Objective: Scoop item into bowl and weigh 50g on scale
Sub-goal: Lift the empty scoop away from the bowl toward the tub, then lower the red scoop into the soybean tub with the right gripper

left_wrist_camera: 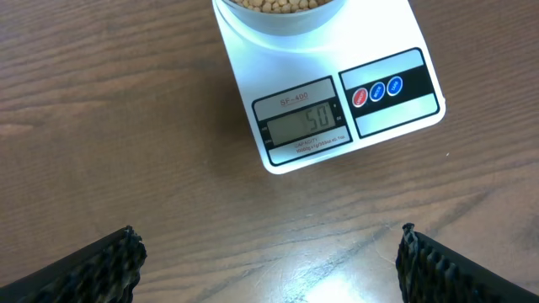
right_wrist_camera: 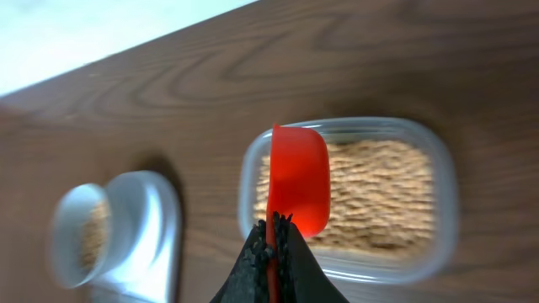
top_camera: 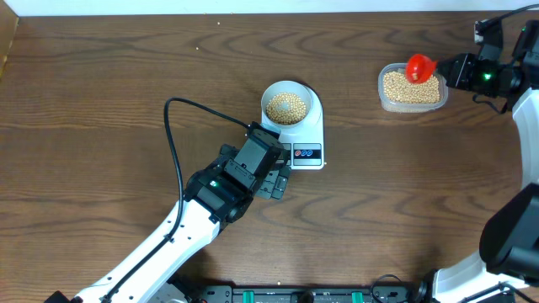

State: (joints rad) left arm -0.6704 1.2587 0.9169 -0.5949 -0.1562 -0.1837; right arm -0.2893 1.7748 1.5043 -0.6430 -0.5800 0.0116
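The top edge cuts off the bowl [left_wrist_camera: 278, 17] in the left wrist view; the bottom edge cuts the fingers [left_wrist_camera: 93, 269] of the left gripper [left_wrist_camera: 268, 252]. The right wrist view is blurred, so the beans [right_wrist_camera: 379, 194] look like streaks.

Dark wood-grain table [top_camera: 101, 76], smooth, with a soft sheen and a bright glare patch. Smooth white plastic scale [left_wrist_camera: 244, 59]; smooth pale bowl [left_wrist_camera: 278, 23]. Matt tan beans [top_camera: 286, 106]. Clear plastic tub [right_wrist_camera: 450, 202]; glossy red plastic scoop [right_wrist_camera: 299, 177]. Matt black ribbed pads [left_wrist_camera: 101, 269] on left gripper [left_wrist_camera: 269, 237].
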